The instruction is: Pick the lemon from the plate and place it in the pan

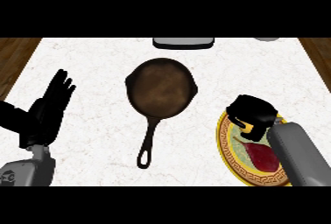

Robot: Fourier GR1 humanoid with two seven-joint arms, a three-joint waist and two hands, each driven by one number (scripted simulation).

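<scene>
A dark cast-iron pan lies in the middle of the white counter, its handle pointing toward me. At the right stands a yellow-rimmed plate with a dark red thing on it. My right hand hangs over the plate's far edge with its fingers curled down. A bit of yellow, the lemon, peeks out under those fingers; most of it is hidden. My left hand rests open at the left, fingers up, away from the pan.
A grey object sits at the counter's far edge behind the pan. Another pale item shows at the far right corner. Wooden floor borders the counter on both sides.
</scene>
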